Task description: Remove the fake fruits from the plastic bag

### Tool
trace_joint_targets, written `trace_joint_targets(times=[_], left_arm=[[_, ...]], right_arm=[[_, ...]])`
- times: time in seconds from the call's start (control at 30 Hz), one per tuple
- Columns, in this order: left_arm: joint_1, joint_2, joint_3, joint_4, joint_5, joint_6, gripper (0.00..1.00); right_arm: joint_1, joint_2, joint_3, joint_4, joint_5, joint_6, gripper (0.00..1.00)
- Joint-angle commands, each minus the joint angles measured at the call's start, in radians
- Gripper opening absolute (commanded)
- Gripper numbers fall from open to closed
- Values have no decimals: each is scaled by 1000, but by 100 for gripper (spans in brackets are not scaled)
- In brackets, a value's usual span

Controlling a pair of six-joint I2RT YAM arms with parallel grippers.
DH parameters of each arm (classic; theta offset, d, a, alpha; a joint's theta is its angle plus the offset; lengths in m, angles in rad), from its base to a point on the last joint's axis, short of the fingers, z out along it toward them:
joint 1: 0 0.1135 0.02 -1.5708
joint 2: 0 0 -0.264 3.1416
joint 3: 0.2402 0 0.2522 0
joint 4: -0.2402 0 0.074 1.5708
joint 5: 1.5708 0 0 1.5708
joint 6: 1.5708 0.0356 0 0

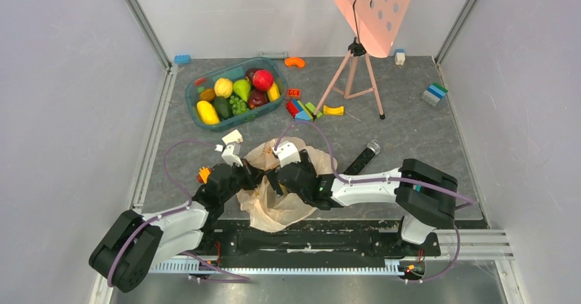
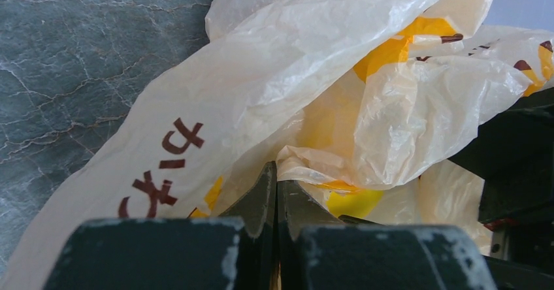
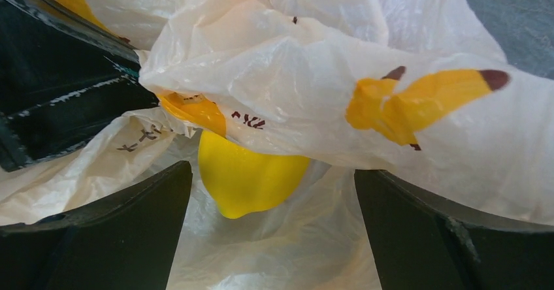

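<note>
your left gripper point(image 2: 276, 187) is closed, and a fold of the plastic bag point(image 2: 215, 100) seems to be pinched between its tips. your right gripper point(image 3: 271, 192) stands wide open at the mouth of the bag and holds nothing. a yellow fruit point(image 3: 251, 176) lies just in front of it, between the two fingers, half under a flap of film. the bag lies crumpled on the table point(image 1: 411, 133) near the arm bases, between both wrists. a teal tub point(image 1: 194, 109) with other fruits stands well apart at the far left.

the fruit looks hard, smooth and glossy, probably hollow and light, so i think it can slip or roll if you squeeze only its tapered tip. take it across the widest part of its body. the film is thin, soft and crinkly; it gives no support and easily comes between finger and fruit. close on the bare fruit, not on the flap, otherwise the bag may lift together with it.
</note>
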Motion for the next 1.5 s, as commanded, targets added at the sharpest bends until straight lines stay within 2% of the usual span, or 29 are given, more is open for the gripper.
trace_joint_targets(times=[0.0, 0.53, 0.63, 0.87, 0.97, 1.2, 1.47], left_arm=[[3, 5, -5, 50, 18, 17, 2], [3, 39, -3, 79, 32, 16, 2], [3, 37, -3, 79, 31, 15, 2], [3, 37, -5, 80, 27, 13, 2], [3, 42, -4, 80, 24, 12, 2], [2, 53, -2, 80, 22, 9, 2], [3, 56, -3, 81, 23, 7, 2]], right_arm=[[-17, 25, 38, 35, -18, 36, 98], [-43, 119, 74, 95, -81, 33, 97], [-44, 128, 78, 103, -79, 20, 93], [-43, 91, 42, 114, -74, -16, 72], [-43, 54, 17, 101, -82, -25, 67], [-39, -48, -33, 82, -164, -40, 62], [-34, -150, -96, 105, -258, -43, 61]])
